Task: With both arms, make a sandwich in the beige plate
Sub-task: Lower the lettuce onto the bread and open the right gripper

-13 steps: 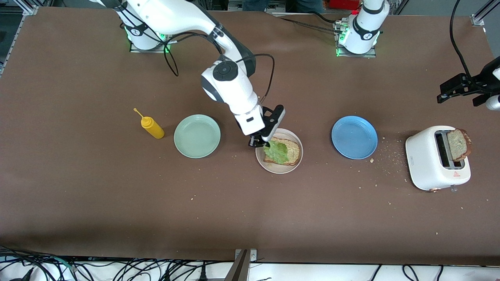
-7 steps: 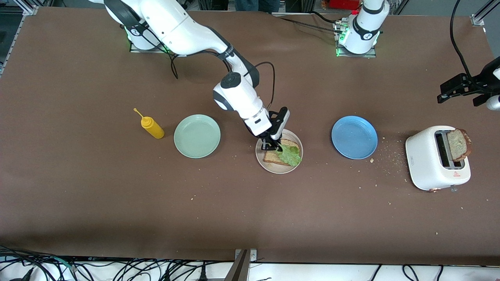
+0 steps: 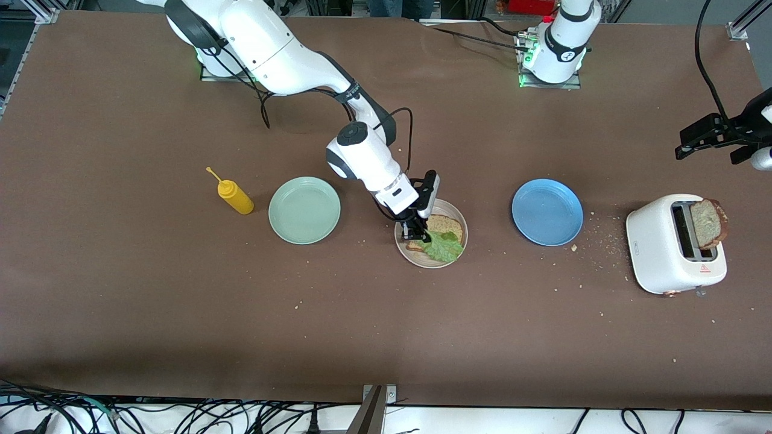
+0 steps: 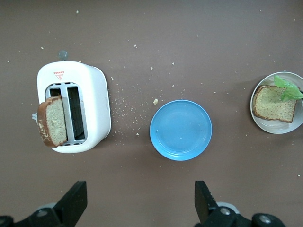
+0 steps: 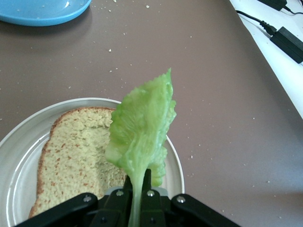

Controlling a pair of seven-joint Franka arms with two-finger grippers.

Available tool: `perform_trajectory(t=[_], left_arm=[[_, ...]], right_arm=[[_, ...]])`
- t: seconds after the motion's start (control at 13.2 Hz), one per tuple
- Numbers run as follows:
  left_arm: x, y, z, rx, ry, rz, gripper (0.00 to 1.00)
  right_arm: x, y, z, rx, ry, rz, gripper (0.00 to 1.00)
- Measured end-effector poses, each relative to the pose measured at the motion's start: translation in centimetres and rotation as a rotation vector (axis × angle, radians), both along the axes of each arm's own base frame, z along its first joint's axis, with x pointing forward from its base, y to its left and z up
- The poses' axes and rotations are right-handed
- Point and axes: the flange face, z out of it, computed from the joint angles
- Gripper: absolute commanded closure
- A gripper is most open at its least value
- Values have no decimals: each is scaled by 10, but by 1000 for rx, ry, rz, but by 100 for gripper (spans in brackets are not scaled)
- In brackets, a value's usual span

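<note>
Beige plate [image 3: 403,248] sits mid-table and serves as the landmark. On it lies one slice of brown bread [image 3: 445,226]. The right gripper [image 3: 418,232] is clenched on the stem of one green lettuce leaf [image 3: 443,246], holding it just over the slice; the wrist view shows the leaf not yet released. So the sandwich appears about half built: bottom slice placed, lettuce being laid, top slice still to come. That second slice [image 3: 708,223] stands in a white toaster [image 3: 663,244] well apart from the beige plate, toward the left arm's end of the table. The left gripper [image 4: 139,204] hangs over the table beside the toaster, fingers spread and holding nothing, waiting.

Counts: two bread slices, one lettuce leaf, three plates. One blue plate [image 3: 547,211] lies between the beige plate and the toaster; one mint-green plate [image 3: 304,210] and one yellow squeeze bottle [image 3: 234,196] lie toward the right arm's end.
</note>
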Motion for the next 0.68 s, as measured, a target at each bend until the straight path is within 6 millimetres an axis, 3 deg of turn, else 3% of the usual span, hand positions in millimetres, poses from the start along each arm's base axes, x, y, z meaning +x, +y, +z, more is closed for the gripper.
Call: perform_trajectory(t=[0.15,0.23,0.3,0.68], left_arm=[[0,0,0,0,0,0,0],[0,0,0,0,0,0,0],[0,0,0,0,0,0,0],[0,1,0,0,0,1,0]], right_arm=[[-2,1,-2,-24,-21,9,100],[-3,3,-2,-29,-26,14,55],[-4,4,-2,-30,-27,15,1],[-6,5,-2,-15,-10,-10,0]])
